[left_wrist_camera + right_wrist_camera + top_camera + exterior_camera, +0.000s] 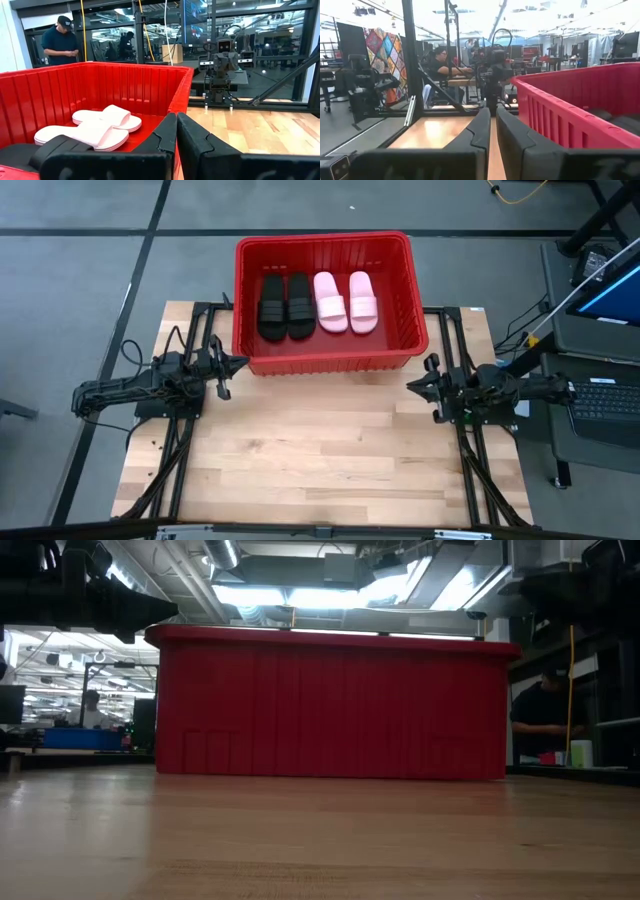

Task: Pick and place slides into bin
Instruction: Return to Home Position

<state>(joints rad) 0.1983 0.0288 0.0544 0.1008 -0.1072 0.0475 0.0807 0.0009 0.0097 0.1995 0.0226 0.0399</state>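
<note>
Four slides point(331, 303) in bin point(320, 240), arms point(150, 385) outside rim

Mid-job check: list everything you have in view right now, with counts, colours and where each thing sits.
bin: 1, red, far middle of the table.
black slides: 2, black, side by side in the bin's left half.
pink slides: 2, pale pink, side by side in the bin's right half, next to the black pair.
table: 1, light wood, under the bin and both arms.
keyboard: 1, black, off the table's right side.
people: at least 3, one in a dark shirt and cap, standing in the room beyond the bin.
left gripper: 1, dark, shut, empty, near the bin's near left corner.
right gripper: 1, dark, shut, empty, near the bin's near right corner.
</note>
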